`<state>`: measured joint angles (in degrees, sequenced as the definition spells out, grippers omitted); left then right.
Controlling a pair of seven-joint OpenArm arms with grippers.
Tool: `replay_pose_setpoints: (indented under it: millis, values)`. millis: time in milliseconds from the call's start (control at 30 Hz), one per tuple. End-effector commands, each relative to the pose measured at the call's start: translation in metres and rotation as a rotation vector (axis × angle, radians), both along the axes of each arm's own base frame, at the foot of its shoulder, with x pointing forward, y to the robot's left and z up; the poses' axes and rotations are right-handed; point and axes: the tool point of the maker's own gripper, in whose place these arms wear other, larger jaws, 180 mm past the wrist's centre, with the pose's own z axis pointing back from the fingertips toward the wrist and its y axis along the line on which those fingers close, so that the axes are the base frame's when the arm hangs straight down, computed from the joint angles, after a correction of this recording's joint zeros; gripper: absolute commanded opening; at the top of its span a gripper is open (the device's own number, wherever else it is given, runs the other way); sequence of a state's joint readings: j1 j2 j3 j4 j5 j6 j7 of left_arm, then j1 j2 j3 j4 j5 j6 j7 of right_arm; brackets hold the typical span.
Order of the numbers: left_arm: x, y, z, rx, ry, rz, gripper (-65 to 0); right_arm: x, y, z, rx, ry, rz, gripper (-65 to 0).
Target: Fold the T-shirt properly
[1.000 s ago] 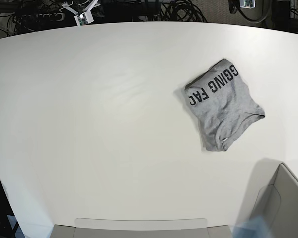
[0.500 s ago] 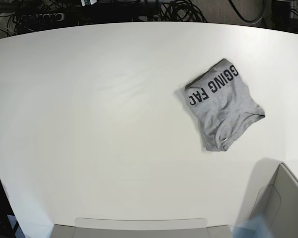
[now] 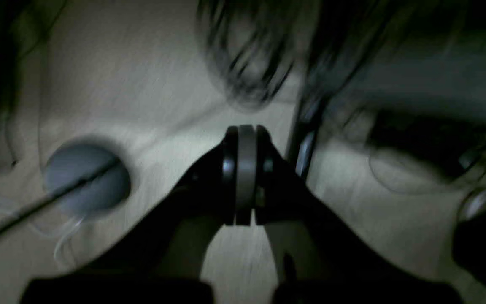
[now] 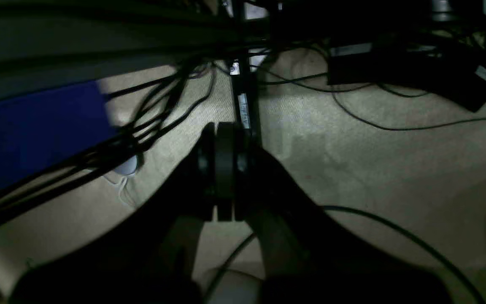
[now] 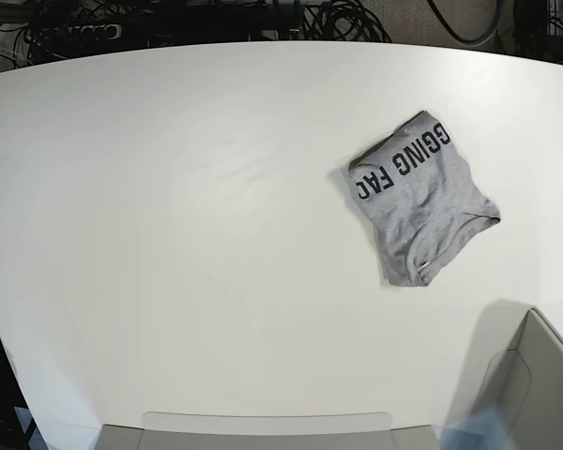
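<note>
The T-shirt point(image 5: 420, 200) lies folded into a small grey bundle on the right half of the white table point(image 5: 188, 234), with black block letters showing along its upper edge. Neither arm shows in the base view. In the left wrist view my left gripper point(image 3: 245, 175) is shut with nothing between its fingers, hanging over carpeted floor. My right gripper point(image 4: 225, 171) in the right wrist view is shut too and holds nothing, above floor strewn with cables. The T-shirt appears in neither wrist view.
A grey box point(image 5: 535, 384) stands at the table's front right corner and a flat grey edge point(image 5: 263, 427) runs along the front. Cables point(image 4: 150, 114) and a blue panel point(image 4: 36, 126) lie below the right gripper. A round grey disc point(image 3: 85, 179) sits on the floor near the left gripper.
The white gripper tips seen beyond the table's far edge a second ago have withdrawn out of the base view. The T-shirt has not moved.
</note>
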<state>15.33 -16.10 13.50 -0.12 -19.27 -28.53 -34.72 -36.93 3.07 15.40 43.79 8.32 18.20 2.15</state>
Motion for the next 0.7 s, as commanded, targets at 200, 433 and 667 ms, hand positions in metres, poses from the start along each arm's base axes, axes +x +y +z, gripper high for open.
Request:
replay_pose_setpoints:
  millis: [200,433,667]
  values:
    - [0.011,-0.045,-0.022,-0.095,0.139,-0.059,-65.0,-0.029,-0.094,-0.027,-0.143,0.125,-0.062,-65.0]
    - [-0.018,0.002,-0.028,0.214,0.328,-0.097,-65.0,0.014,-0.175,-0.023,-0.342,0.056,-0.100,-65.0]
    - [-0.016,0.031,-0.022,0.394,0.348,-0.168,-65.0,0.012,-0.226,-0.009,-0.780,0.122,0.305,-65.0]
